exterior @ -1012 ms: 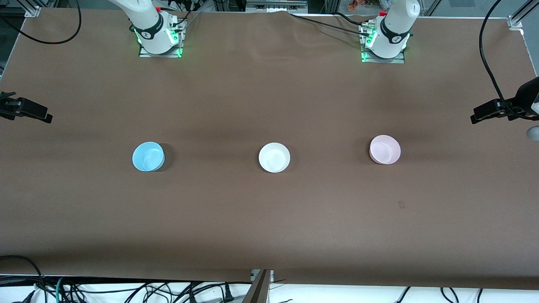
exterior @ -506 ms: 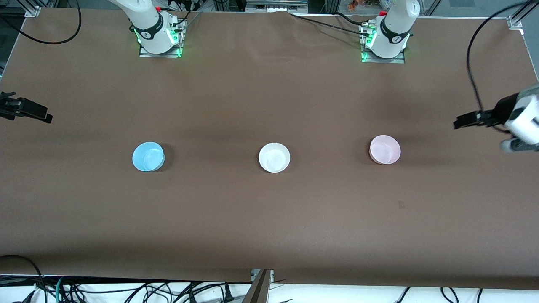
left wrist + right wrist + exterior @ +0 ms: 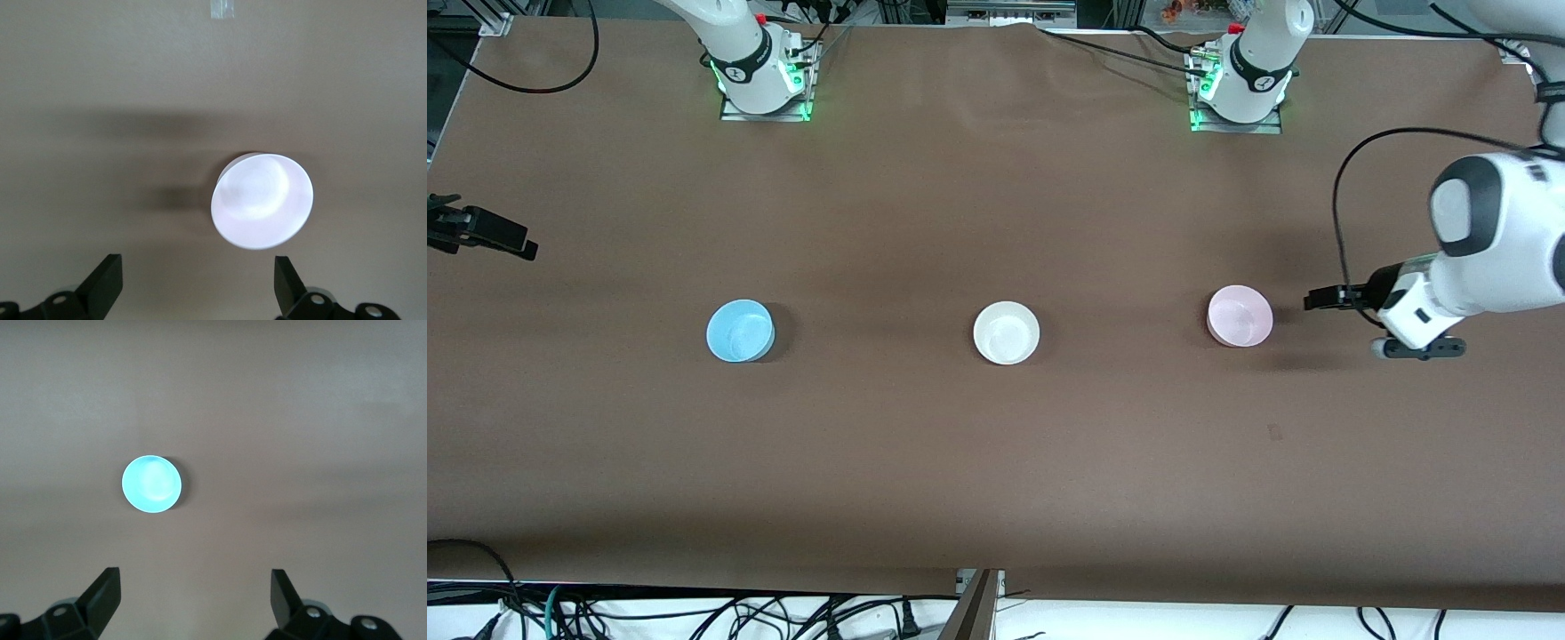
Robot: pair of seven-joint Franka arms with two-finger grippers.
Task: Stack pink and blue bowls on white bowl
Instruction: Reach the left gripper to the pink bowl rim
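Note:
Three bowls stand in a row across the table: the blue bowl point(image 3: 740, 331) toward the right arm's end, the white bowl point(image 3: 1007, 332) in the middle, the pink bowl point(image 3: 1240, 316) toward the left arm's end. My left gripper point(image 3: 1319, 300) is open and empty over the bare table just beside the pink bowl, which also shows in the left wrist view point(image 3: 262, 200) ahead of that gripper point(image 3: 197, 287). My right gripper point(image 3: 482, 233) is open and empty, waiting over the table's edge at the right arm's end. The right wrist view shows the blue bowl point(image 3: 151, 484) well ahead of that gripper point(image 3: 193, 600).
The brown table point(image 3: 996, 462) carries the three bowls. A small scrap of tape point(image 3: 221, 8) lies on the table past the pink bowl. Cables hang along the edge nearest the front camera point(image 3: 694, 613). The arm bases point(image 3: 765, 80) stand at the table's edge farthest from the front camera.
My left arm has swung in from the table's end toward the pink bowl, its gripper now close beside it. The right arm and the bowls have not moved.

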